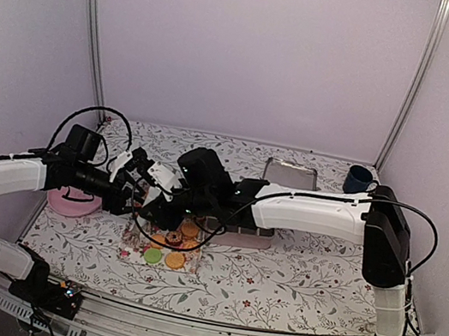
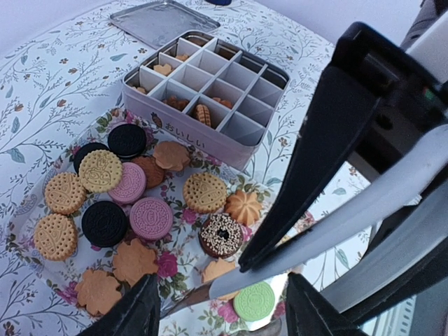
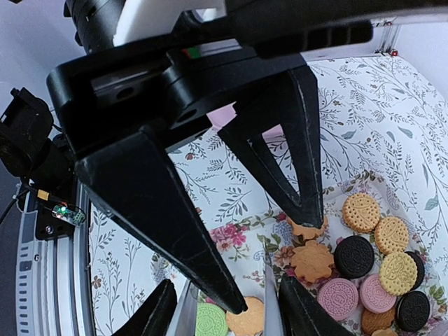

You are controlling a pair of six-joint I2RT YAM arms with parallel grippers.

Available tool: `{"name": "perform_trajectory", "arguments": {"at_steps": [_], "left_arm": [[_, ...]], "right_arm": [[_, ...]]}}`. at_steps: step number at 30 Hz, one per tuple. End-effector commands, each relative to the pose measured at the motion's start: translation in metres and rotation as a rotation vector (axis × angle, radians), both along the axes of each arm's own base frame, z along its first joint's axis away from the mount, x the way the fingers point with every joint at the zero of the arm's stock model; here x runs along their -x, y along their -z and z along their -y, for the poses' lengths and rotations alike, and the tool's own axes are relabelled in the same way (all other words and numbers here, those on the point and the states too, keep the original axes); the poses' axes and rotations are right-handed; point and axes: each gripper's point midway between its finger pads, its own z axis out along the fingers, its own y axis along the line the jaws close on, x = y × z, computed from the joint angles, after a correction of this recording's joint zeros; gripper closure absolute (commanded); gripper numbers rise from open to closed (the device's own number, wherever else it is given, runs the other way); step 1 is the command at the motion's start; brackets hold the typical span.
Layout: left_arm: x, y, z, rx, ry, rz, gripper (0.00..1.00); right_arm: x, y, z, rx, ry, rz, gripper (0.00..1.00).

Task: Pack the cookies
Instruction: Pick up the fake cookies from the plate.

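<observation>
The cookies (image 2: 150, 217) lie on a floral tray (image 2: 178, 260): tan, pink, black, one sprinkled chocolate and one green (image 2: 254, 301). They also show in the top view (image 1: 170, 241) and the right wrist view (image 3: 378, 280). My left gripper (image 2: 224, 308) is open and empty, well above the tray. My right gripper (image 3: 229, 311) holds silver tongs (image 3: 269, 294), whose blades run along its fingers (image 2: 308, 161). The tong tips straddle the green cookie (image 3: 210, 320) and a tan one. The left gripper's fingers (image 3: 301, 175) cross the right wrist view, one tip between the blades.
A pink tin (image 2: 210, 140) with divided compartments stands to the right of the tray, a few cookies in some cells. Its lid (image 2: 164, 17) lies farther back. A blue cup (image 1: 359, 180) is at the back right. A pink plate (image 1: 72, 204) is at the left.
</observation>
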Motion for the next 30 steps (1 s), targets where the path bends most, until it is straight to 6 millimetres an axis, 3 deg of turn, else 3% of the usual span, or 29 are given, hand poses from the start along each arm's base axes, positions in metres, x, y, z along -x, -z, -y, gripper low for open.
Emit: {"name": "perform_trajectory", "arguments": {"at_steps": [1,6,10,21,25,30], "left_arm": [[0.001,-0.003,0.003,0.009,0.007,-0.001,0.39],[0.000,-0.004,0.000,0.002,0.000,-0.006,0.39],[-0.002,-0.003,-0.007,-0.005,-0.026,-0.014,0.38],[-0.038,-0.019,-0.055,-0.075,-0.165,0.060,0.27],[-0.047,-0.019,-0.077,-0.105,-0.207,0.058,0.25],[-0.048,-0.022,-0.090,-0.087,-0.224,0.045,0.25]], "right_arm": [[0.004,0.001,-0.010,-0.027,-0.004,-0.018,0.49],[0.004,0.003,-0.012,-0.034,0.001,-0.018,0.50],[0.001,-0.001,-0.009,-0.032,0.018,-0.004,0.59],[-0.005,-0.054,0.006,-0.112,0.068,0.082,0.61],[-0.007,-0.057,0.017,-0.094,0.089,0.116,0.61],[-0.007,-0.054,0.027,-0.065,0.101,0.132,0.61]]}}
